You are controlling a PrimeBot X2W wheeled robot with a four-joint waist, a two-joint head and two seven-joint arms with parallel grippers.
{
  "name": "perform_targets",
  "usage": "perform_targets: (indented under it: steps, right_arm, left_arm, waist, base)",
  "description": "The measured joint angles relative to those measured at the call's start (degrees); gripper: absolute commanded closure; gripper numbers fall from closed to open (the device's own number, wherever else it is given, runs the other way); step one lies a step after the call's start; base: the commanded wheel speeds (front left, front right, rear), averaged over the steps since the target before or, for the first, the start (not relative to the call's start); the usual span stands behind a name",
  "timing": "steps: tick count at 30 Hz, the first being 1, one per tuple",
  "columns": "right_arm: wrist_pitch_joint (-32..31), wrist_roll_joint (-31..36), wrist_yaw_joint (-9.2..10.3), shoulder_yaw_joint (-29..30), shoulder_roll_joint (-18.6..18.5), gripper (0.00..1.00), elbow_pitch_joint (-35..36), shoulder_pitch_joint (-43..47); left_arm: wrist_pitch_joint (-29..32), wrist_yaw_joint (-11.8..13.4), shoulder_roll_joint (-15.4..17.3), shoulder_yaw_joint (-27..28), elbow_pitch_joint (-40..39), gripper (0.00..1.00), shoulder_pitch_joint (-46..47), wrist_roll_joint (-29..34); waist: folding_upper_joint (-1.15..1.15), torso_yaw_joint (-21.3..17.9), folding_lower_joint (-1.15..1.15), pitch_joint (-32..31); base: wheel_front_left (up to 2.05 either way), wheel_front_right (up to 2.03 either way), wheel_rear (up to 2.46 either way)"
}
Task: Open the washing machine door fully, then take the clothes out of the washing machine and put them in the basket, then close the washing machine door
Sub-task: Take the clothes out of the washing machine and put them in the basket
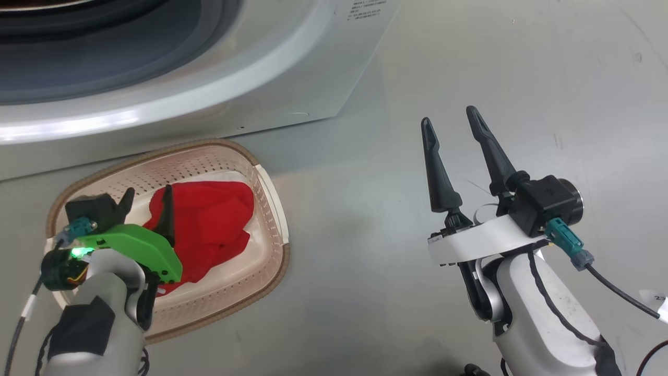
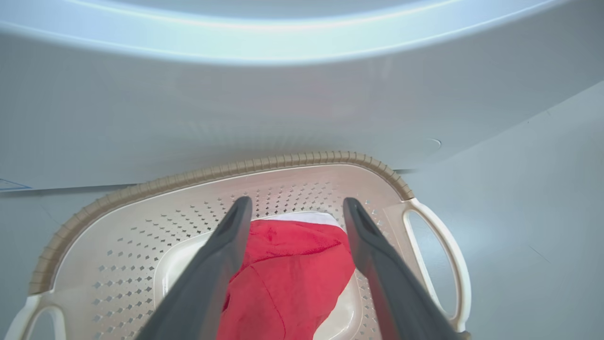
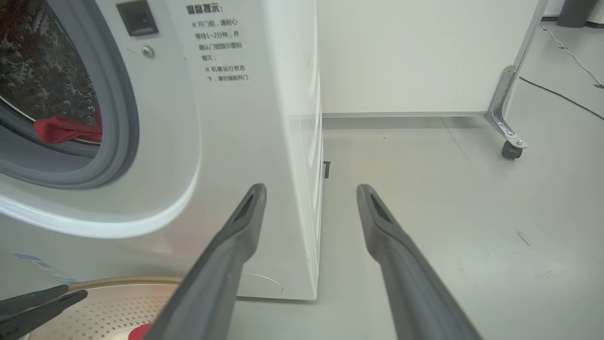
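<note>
Left gripper [image 2: 297,208] spread wide, released, bright red fabric clothes [image 2: 288,274] heaped just beneath its jaws inside cream perforated plastic basket [image 2: 141,245], right gripper [image 3: 311,189] parted, empty, big white front-loading washing machine [image 3: 245,141] beside its jaws

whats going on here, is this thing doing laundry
A two-armed robot is emptying a washing machine into a basket on the floor. Its left tool hangs open right over the basket, where red clothes lie loose. The right tool is open too, empty, above the floor beside the machine. Another red piece lies in the drum, so the job is not done.
</note>
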State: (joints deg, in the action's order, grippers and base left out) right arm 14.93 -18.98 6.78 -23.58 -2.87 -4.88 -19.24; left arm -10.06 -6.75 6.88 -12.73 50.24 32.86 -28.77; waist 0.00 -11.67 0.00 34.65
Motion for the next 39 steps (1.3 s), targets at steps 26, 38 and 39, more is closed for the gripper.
perform_targets:
  steps: [26, 38, 39]
  right_arm:
    - [0.00, 1.76, -0.84, 5.64, -0.48, 0.00, -4.79, 11.18]
    - [-0.01, 1.75, -1.42, 7.33, -0.38, 0.00, -4.85, 14.85]
    - [-0.01, 1.75, -1.42, 7.43, -0.37, 0.00, -4.86, 15.18]
  left_arm:
    - [-4.32, -0.07, -1.66, -1.94, -16.67, 0.00, -11.25, 4.56]
    - [-4.37, 3.60, -0.38, 0.73, -27.18, 0.00, -18.29, 7.20]
    - [-4.38, 4.01, -0.38, 0.76, -27.74, 0.00, -19.07, 7.20]
  waist:
    - [0.00, 8.41, 0.00, -19.51]
    - [0.00, 11.34, 0.00, -26.33]
    - [0.00, 11.44, 0.00, -26.82]
  base:
    - [0.00, 0.00, 0.00]
    - [0.00, 0.00, 0.00]
    - [0.00, 0.00, 0.00]
